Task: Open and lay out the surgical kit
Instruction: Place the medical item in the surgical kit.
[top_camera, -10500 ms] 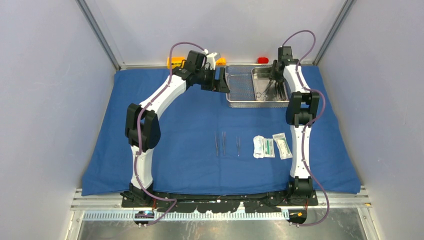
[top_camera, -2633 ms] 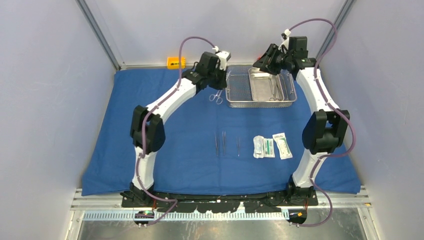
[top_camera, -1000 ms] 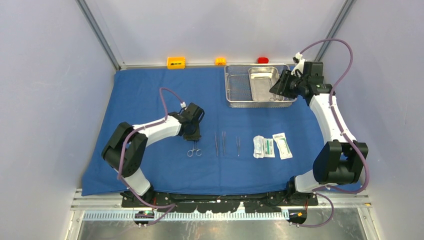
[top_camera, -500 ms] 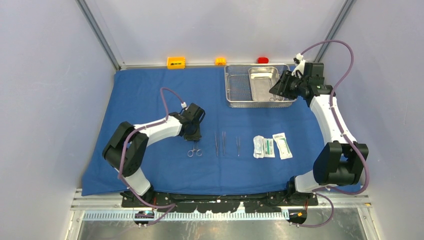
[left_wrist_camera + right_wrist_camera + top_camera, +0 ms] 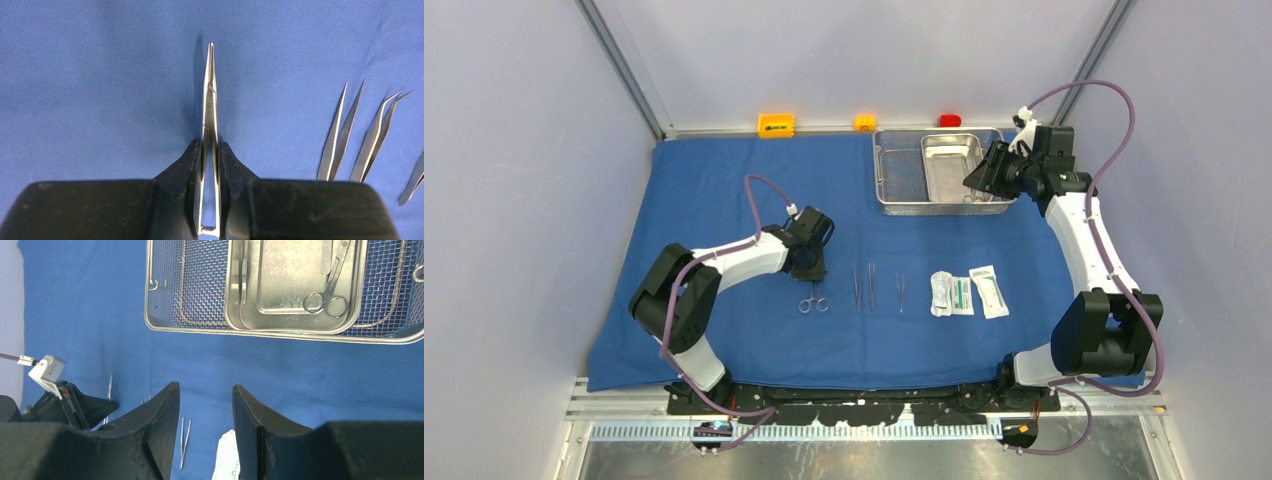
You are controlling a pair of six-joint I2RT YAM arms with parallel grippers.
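Left gripper (image 5: pixel 210 146): jaws pressed onto the shanks of the steel scissors (image 5: pixel 210 90), which lie on the blue cloth wrap (image 5: pixel 100 75), beside the forceps (image 5: pixel 340 135). Right gripper (image 5: pixel 205 395): jaws spread, holding nothing, above the cloth near the mesh tray (image 5: pixel 200 295). The steel pan (image 5: pixel 290 280) sits inside the tray.

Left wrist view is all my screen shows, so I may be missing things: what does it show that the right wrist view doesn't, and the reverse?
Only the left wrist view shows up close the left end effector closed on the scissors. Only the right wrist view shows the open, empty right end effector, the mesh tray and the steel pan holding a second pair of scissors. Both show the blue cloth and laid-out forceps.
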